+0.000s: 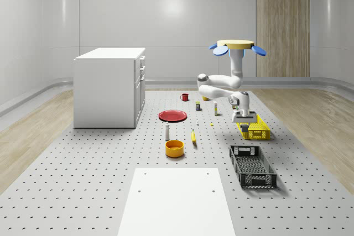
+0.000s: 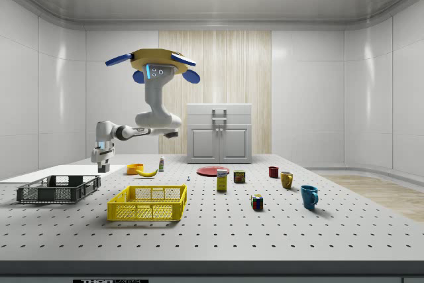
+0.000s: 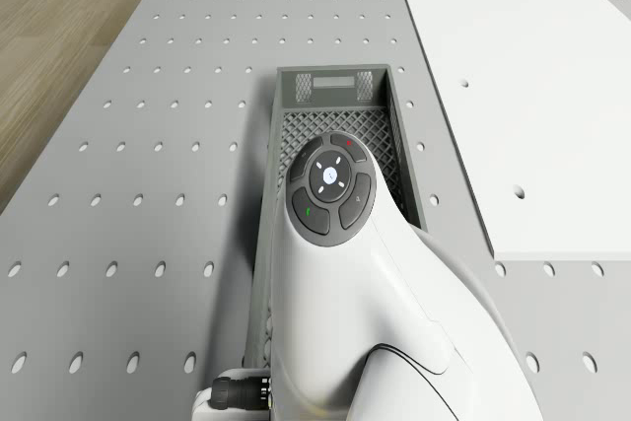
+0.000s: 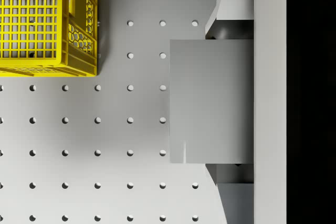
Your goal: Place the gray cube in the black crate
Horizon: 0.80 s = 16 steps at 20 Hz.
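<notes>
Gripper [image 1: 243,115] clenched on the gray cube [image 4: 211,100]: in your wrist view both fingers [image 4: 233,11] press the cube's opposite faces, and the cube hangs clear above the perforated table [image 1: 83,181].

Largest to smallest, as you see them:
- Table, with the white cabinet [image 1: 109,87] standing toward the whole-scene view's left.
- Drone [image 1: 237,47] hovering in the air over the table, above the yellow crate's far end; arm bent down and toward the camera, gripper just over the yellow crate [image 1: 253,127] in the whole-scene view. In the wrist view that crate [image 4: 47,22] lies off to one side of the cube, not under it.
- Black crate [image 1: 252,165] on the table, nearer the camera than the yellow one, a gap between them. Your drone view has it [image 3: 335,96] partly hidden behind the arm.
- Red plate [image 1: 172,115], then orange bowl [image 1: 174,147], then banana [image 1: 193,136], all toward the table's middle.
</notes>
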{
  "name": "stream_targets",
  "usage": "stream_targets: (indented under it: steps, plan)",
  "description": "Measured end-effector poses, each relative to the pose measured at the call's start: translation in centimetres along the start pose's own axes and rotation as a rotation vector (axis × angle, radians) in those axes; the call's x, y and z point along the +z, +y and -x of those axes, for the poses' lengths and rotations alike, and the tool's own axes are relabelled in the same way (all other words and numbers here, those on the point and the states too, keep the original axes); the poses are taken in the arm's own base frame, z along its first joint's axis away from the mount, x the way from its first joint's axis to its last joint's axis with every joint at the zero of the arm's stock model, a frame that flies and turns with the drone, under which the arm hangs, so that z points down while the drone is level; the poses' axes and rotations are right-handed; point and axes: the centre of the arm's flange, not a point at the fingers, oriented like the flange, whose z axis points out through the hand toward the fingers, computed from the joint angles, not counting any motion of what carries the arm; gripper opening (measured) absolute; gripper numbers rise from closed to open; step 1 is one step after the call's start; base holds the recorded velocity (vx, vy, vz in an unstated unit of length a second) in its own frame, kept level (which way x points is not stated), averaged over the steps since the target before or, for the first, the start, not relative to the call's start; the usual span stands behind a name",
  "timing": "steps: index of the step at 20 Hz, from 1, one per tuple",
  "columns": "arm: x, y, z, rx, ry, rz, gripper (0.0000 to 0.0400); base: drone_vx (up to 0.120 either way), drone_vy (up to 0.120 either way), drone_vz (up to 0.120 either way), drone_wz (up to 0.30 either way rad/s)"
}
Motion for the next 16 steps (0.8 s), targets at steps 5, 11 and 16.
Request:
stream_targets:
  steps: [5,11,16]
  plan:
    - [0.0,0.0,0.0,0.0,0.0,0.0,0.025,0.12,0.0,0.0,0.0]
    - [0.0,0.0,0.0,0.0,0.0,0.0,0.025,0.12,-0.04,0.0,0.0]
    - [0.0,0.0,0.0,0.0,0.0,0.0,0.025,0.12,-0.008,0.0,0.0]
